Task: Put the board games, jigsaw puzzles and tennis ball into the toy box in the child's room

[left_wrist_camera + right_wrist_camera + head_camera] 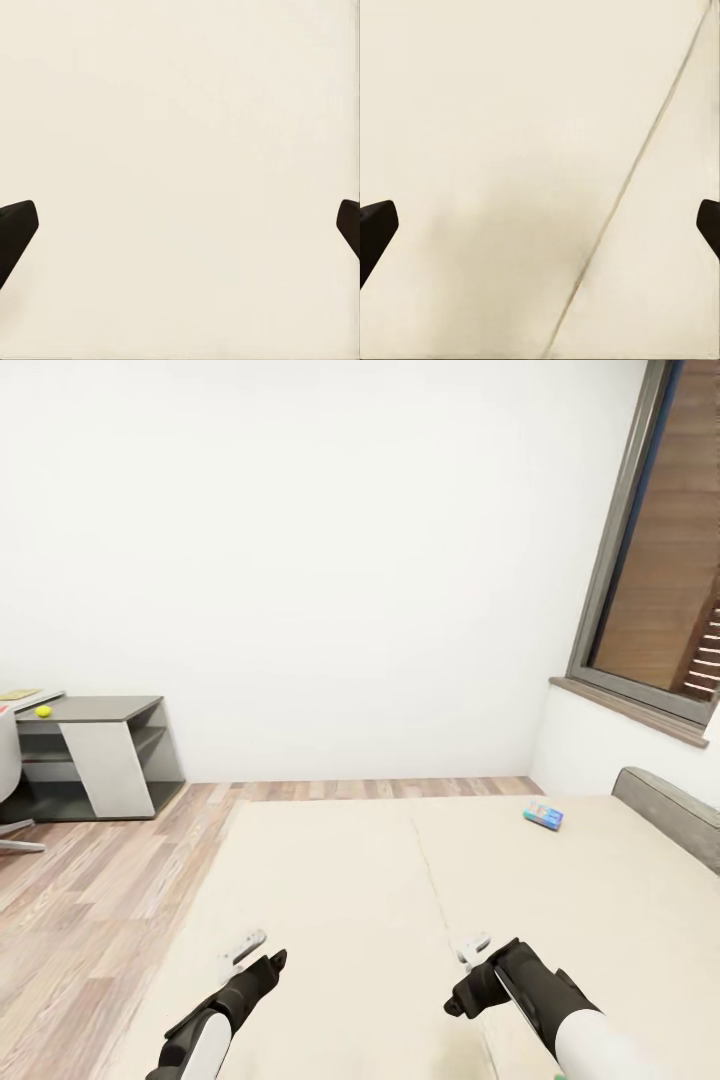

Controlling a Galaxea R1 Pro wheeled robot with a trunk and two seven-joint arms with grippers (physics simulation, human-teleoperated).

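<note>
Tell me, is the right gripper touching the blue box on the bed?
Apart. Head view: right gripper hangs near the bed's front, blue box lies far beyond.

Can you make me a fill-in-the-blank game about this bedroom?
1. The small blue box lies on the ____.
2. The yellow ball sits on the grey ____.
3. The floor is made of ____.
4. The window is on the robot's ____ side.

Missing words: bed; desk; wood; right

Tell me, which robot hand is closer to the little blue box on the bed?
Right. The right hand is below the blue box; the left hand is farther across the bed.
</note>
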